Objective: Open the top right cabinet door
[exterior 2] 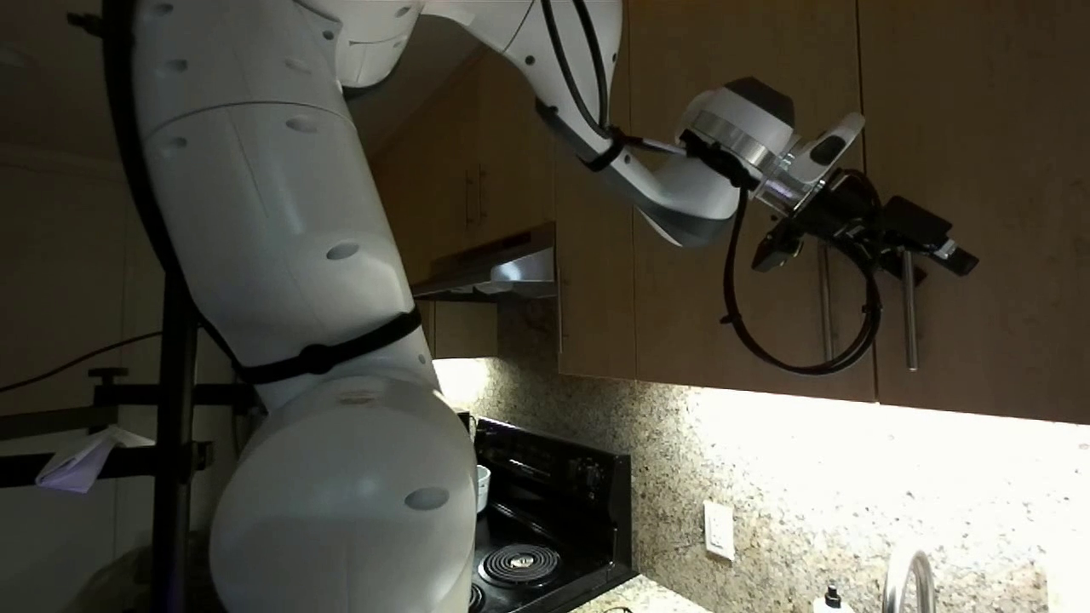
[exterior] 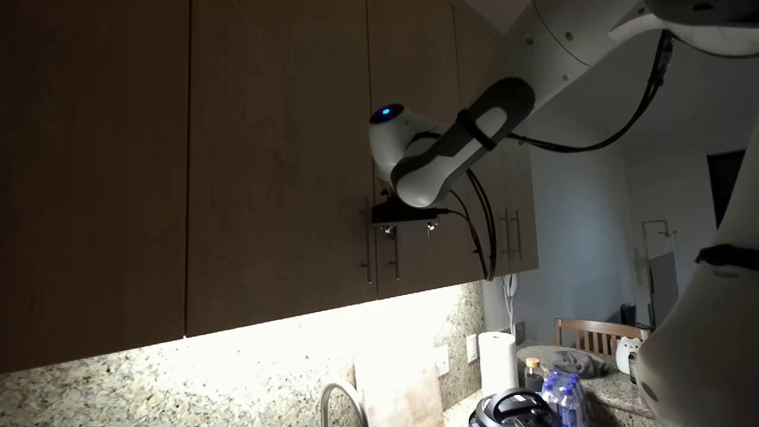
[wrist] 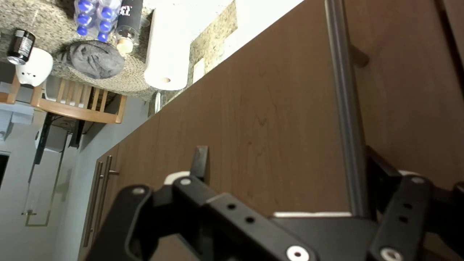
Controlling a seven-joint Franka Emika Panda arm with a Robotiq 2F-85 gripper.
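Note:
The top right cabinet door [exterior: 436,258] is tan-brown and shut, flush with its neighbour; it also shows in an exterior view [exterior 2: 996,187] and the wrist view [wrist: 261,108]. Its slim metal bar handle [exterior: 396,258] stands low on its left edge, also seen in an exterior view [exterior 2: 910,323] and the wrist view [wrist: 342,98]. My gripper [wrist: 290,165] is open, with the handle between its fingers, close by the finger at picture right. Whether they touch I cannot tell. In both exterior views the gripper [exterior: 409,224] [exterior 2: 937,266] is at the handle's upper part.
The neighbouring door [exterior: 278,148] has its own bar handle [exterior: 367,243] on its right edge, just beside. A cable loop [exterior 2: 800,368] hangs from the wrist. Below are a faucet [exterior: 344,394], paper towel roll [exterior: 498,362], bottles [exterior: 563,400] and a stove [exterior 2: 545,511].

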